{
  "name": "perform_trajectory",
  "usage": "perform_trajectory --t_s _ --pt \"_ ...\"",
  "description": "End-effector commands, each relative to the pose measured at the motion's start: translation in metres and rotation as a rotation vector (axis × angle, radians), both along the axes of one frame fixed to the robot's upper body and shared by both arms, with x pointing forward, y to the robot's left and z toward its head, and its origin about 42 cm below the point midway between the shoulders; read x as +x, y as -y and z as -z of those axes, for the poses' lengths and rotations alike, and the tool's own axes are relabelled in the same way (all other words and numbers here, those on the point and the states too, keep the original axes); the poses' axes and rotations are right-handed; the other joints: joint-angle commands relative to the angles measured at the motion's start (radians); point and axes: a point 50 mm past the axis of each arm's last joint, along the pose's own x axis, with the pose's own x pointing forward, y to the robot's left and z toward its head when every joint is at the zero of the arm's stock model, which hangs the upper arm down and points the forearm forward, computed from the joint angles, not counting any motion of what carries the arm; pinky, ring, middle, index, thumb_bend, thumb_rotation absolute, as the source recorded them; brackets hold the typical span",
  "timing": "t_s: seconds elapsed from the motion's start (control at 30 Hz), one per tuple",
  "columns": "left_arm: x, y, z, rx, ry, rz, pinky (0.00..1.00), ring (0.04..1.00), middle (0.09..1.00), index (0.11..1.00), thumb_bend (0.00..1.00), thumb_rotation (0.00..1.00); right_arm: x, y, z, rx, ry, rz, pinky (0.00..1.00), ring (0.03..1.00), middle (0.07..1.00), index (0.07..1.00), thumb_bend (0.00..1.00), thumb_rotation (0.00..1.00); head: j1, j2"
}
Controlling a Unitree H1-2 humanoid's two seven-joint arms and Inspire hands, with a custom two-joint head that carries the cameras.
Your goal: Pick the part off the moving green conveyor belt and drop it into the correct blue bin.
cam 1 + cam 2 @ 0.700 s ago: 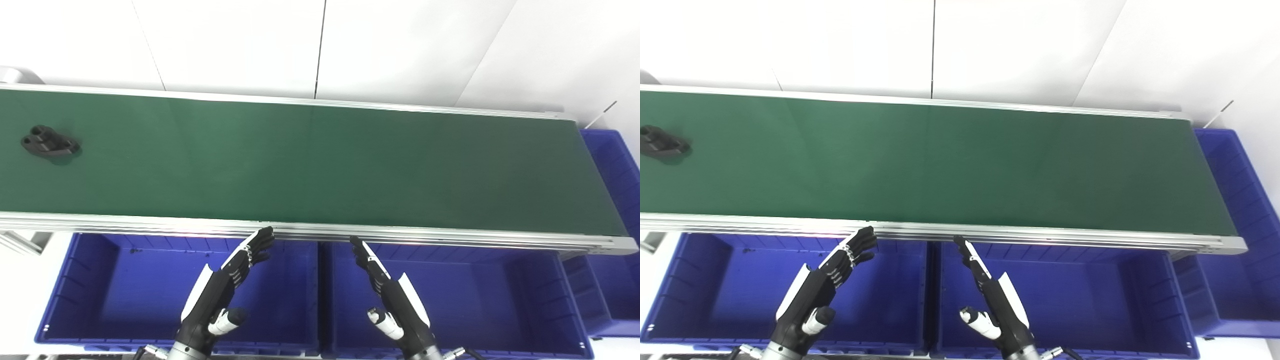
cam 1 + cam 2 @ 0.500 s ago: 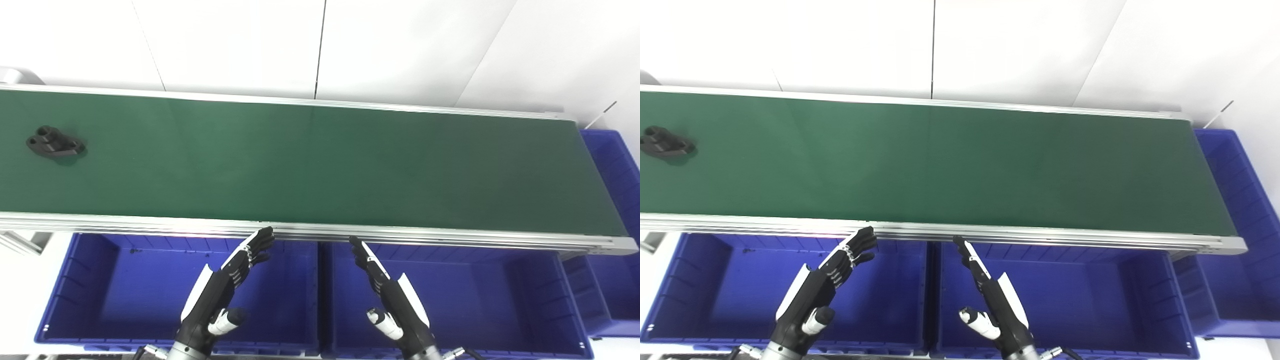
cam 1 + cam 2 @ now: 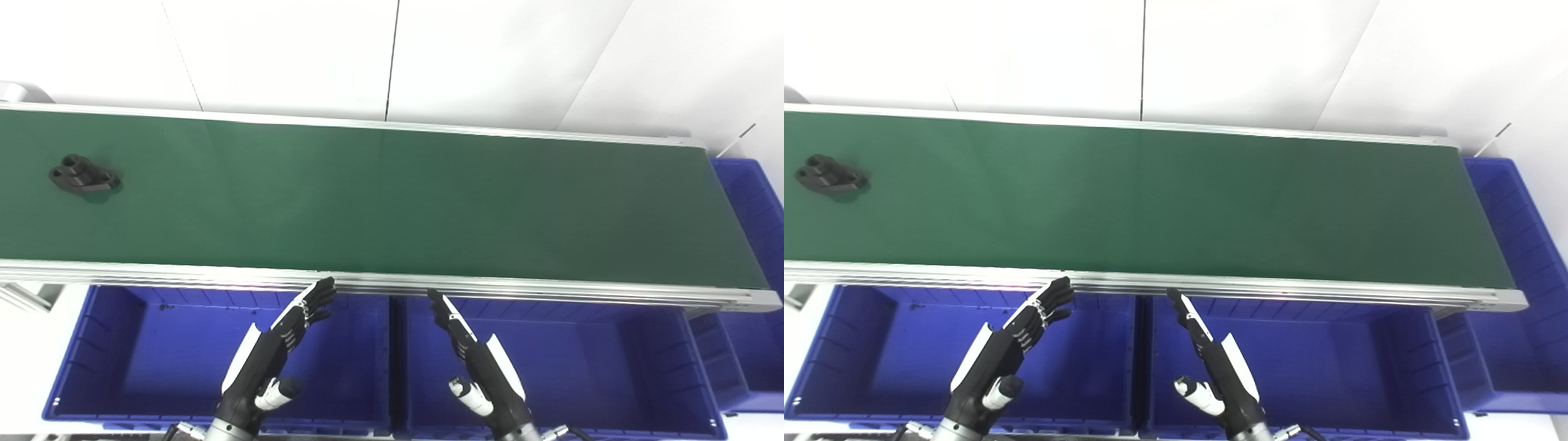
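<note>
Left hand (image 3: 278, 343) and right hand (image 3: 474, 355) hover over the blue bins (image 3: 141, 355), fingers spread, holding nothing, just short of the conveyor belt (image 3: 392, 196). Black part (image 3: 84, 175) lies on the belt's far-left end, well apart from both hands.

Sorting workshop: conveyor belt (image 3: 392, 196), blue bins (image 3: 551, 367)

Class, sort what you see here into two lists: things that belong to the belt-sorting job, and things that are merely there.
Belongs to the job:
black part
green conveyor belt
blue bins
left hand
right hand

Merely there:
white wall panels
</note>
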Motion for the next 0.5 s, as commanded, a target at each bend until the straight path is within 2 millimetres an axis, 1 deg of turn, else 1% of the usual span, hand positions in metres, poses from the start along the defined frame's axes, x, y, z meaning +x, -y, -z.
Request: perform_trajectory --t_s 0.0,0.47 --pt "0.0009 -0.0001 -0.0073 -0.006 0.038 0.007 0.86 0.913 0.915 0.909 0.96 0.92 0.0019 -0.0008 -0.0102 0.034 0.075 -0.005 0.96 0.984 1.000 0.980 0.95 0.99 0.000 0.000" --pt "0.0013 -0.0003 -0.0074 -0.003 0.034 0.007 0.86 0.909 0.911 0.905 0.96 0.92 0.0025 -0.0008 -0.0103 0.027 0.078 -0.006 0.95 0.978 0.999 0.975 0.94 0.98 -0.001 0.004"
